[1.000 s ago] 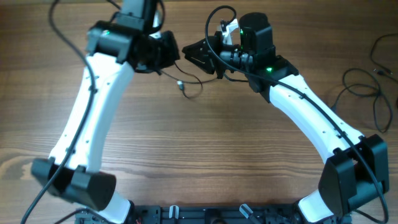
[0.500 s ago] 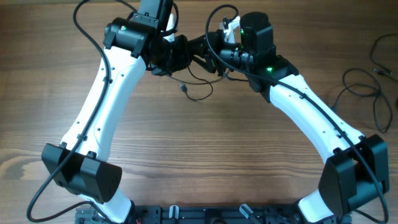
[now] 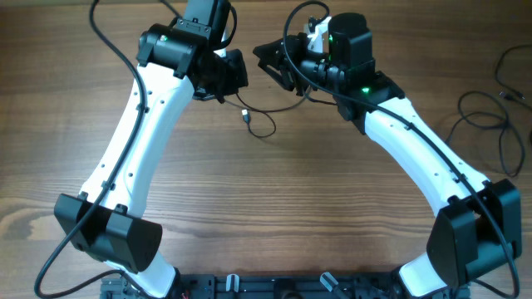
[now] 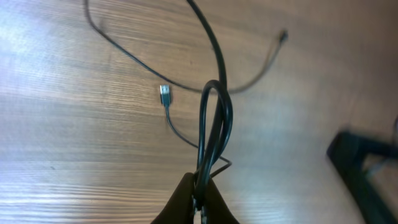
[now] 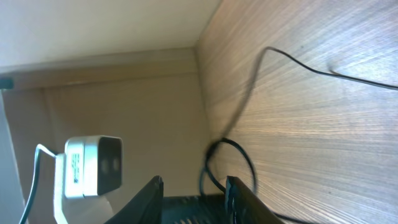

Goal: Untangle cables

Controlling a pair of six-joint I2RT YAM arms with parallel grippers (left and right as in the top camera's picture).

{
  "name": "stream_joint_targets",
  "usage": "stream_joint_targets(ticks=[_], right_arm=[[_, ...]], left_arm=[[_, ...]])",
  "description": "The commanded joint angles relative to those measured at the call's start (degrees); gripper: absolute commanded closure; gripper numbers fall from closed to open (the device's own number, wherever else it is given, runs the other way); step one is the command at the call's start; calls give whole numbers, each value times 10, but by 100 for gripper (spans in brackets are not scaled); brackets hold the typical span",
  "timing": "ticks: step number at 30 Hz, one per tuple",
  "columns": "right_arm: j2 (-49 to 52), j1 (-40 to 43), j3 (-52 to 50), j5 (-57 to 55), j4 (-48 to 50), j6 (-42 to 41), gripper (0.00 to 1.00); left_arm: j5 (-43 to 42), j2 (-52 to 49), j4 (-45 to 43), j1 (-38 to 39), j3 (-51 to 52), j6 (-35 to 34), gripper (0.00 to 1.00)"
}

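My left gripper (image 4: 200, 185) is shut on a folded loop of thin dark cable (image 4: 214, 118) and holds it well above the wood. From that bundle a strand runs to a silvery plug (image 4: 165, 95) dangling in the air, and a second dark end (image 4: 283, 36) lies farther off. Overhead, the left gripper (image 3: 235, 76) sits over the cables (image 3: 264, 130), with the plug (image 3: 246, 116) just below it. My right gripper (image 3: 264, 58) hangs a short way to its right. In the right wrist view the right gripper (image 5: 194, 182) is open and holds nothing, with a cable loop (image 5: 247, 163) beyond its fingers.
More thin dark cords (image 3: 490, 116) lie in loose loops at the table's far right edge. A white camera box (image 5: 93, 165) is mounted on my left arm's wrist in front of a beige wall. Both arms' thicker black wires arch above the grippers.
My left arm swung right to meet the right gripper. The right gripper then opened and drew back up and to the right. The loose cable loop hanging from the left gripper shifted slightly.
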State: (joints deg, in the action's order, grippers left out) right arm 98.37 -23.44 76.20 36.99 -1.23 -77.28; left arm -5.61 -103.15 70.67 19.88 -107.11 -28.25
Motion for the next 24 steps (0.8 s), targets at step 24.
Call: stream_joint_targets(ticks=[24], right_arm=[[4,-10,2,-58,-37,28,68]], left_arm=[[-50,18,48,66,-4,696,96]])
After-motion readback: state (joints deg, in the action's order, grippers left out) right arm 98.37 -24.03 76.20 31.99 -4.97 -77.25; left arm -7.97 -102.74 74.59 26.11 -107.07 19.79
